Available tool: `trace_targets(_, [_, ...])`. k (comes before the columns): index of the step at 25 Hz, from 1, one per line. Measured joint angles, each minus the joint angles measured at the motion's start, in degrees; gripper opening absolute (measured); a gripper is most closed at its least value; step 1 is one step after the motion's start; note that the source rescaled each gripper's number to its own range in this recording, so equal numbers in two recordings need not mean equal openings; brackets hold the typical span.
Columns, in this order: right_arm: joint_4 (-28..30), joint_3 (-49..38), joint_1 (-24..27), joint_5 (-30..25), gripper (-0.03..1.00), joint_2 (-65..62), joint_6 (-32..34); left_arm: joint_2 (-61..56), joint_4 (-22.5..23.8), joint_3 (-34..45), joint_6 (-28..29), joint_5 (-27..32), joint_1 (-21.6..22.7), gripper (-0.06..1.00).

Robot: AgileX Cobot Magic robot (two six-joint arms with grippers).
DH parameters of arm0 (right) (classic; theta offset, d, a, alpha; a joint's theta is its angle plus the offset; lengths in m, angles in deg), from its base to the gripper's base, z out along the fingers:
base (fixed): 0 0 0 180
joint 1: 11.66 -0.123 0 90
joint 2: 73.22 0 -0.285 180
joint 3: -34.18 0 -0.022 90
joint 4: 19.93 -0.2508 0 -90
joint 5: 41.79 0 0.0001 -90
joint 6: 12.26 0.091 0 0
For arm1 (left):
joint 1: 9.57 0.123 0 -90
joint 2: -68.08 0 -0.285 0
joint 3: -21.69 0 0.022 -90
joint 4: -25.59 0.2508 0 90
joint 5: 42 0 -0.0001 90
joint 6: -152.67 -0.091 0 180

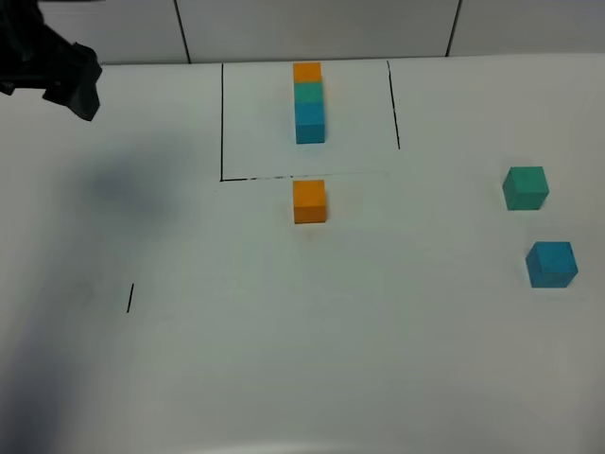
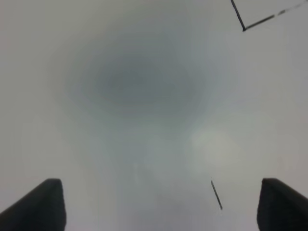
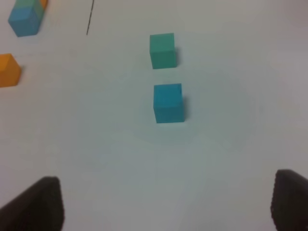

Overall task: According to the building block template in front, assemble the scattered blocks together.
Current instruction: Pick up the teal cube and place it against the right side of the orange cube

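Blocks [image 1: 309, 201] scattered near outlined template [image 1: 309, 102]

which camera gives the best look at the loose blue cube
Right wrist: the loose blue cube is close, large and unobstructed there. Exterior high shows it smaller, near the right edge of the picture. Left wrist does not show it.

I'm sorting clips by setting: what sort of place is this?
Likely a robot lab workbench, not a home: a plain white tabletop marked with a black outline, with a three-cube template row inside it and a loose orange cube nearby.
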Motion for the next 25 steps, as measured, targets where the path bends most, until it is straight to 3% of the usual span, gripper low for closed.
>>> trace_targets(8, [-0.07,0.0,0.0,0.0,0.75,0.0,0.0,-23.14,5.73,17.19,8.36,-1.96,0.17,0.79])
trace_targets(25, [-0.07,0.0,0.0,0.0,0.75,0.0,0.02,-62.4,4.51,48.47,16.74,-4.69,0.17,0.79])
